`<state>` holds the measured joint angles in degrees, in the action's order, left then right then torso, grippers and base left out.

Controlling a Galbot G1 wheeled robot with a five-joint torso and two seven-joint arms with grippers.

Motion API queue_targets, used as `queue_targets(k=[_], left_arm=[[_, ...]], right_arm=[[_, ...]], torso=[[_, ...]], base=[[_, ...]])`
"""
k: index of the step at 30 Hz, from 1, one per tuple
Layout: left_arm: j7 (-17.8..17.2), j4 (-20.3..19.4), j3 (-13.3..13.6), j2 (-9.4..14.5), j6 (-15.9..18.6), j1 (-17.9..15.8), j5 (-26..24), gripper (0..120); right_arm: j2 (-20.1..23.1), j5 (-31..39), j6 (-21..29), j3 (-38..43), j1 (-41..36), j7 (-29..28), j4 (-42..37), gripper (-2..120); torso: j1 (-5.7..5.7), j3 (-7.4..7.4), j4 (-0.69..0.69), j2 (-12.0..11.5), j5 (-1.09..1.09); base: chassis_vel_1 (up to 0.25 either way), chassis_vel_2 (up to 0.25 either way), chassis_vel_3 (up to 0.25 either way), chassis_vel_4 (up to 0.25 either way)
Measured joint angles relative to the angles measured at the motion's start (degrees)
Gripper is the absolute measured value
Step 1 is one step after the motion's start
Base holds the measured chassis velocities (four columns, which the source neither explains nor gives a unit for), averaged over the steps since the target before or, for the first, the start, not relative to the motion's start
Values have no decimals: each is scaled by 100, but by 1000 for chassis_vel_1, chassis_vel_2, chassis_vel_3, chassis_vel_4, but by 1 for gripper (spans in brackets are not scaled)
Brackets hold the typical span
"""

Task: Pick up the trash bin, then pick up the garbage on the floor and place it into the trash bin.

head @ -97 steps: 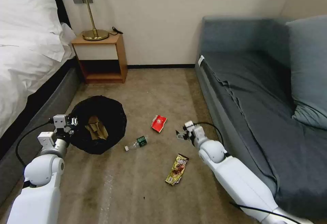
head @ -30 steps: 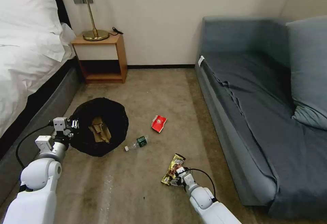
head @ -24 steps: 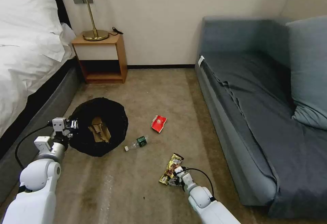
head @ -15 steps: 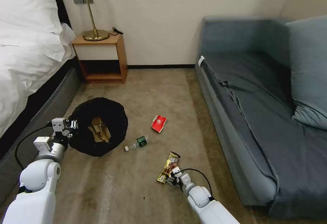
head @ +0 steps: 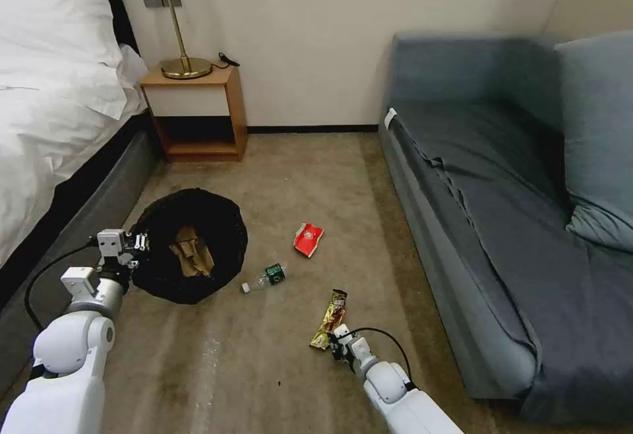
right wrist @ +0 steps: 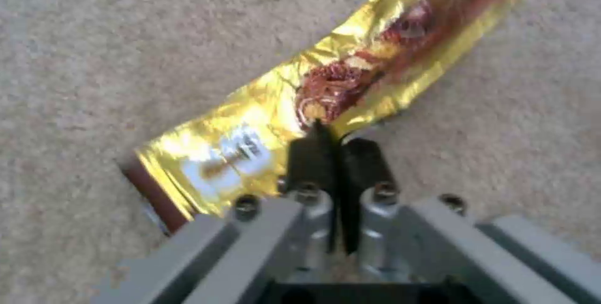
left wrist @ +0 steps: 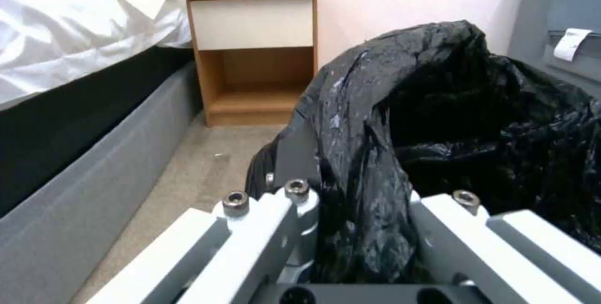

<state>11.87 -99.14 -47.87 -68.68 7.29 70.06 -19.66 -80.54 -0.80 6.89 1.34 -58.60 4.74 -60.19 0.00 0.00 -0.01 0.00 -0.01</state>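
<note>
Right end effector point(right wrist: 332, 146) is pinched tight on the snack wrapper point(right wrist: 326, 92); left end effector point(head: 135, 244) clamps the trash bin point(head: 191, 244) rim. I'd lift slowly, foil's slippery

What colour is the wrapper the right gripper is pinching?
Shiny gold with brown print; the wrapper shows best in the right wrist view.

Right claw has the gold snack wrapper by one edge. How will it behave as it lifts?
The snack wrapper is thin creased foil, so it will probably hang floppy from the right claw. It looks flat and empty, likely very light. Its glossy surface pinched at one edge may slip.
</note>
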Motion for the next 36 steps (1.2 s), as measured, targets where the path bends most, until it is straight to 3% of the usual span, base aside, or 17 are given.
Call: queue_targets(k=[16, 22, 27, 29, 36], left_arm=[[15, -55, 62, -115, -80, 67, 58, 5], [37, -65, 88, -146, -81, 60, 81, 5], [73, -72, 57, -138, -80, 37, 58, 5], [78, -80, 47, -116, -51, 34, 30, 5], [107, -105, 100, -105, -3, 16, 16, 5]], right_arm=[[501, -267, -187, -53, 153, -253, -1011, 0], [873, 96, 41, -250, 421, -325, -1695, 0], [1388, 361, 160, -342, 554, -382, -2289, 0], [1885, 592, 256, -351, 591, -367, -2953, 0], [2649, 1273, 550, -729, 900, -258, -4346, 0]], torso=[[0, 0, 0, 0, 1], [0, 0, 1, 0, 1], [0, 0, 2, 0, 3], [0, 0, -1, 0, 1], [0, 0, 1, 0, 1]], base=[[0, 0, 0, 0], [0, 0, 0, 0], [0, 0, 0, 0], [0, 0, 0, 0], [0, 0, 0, 0]])
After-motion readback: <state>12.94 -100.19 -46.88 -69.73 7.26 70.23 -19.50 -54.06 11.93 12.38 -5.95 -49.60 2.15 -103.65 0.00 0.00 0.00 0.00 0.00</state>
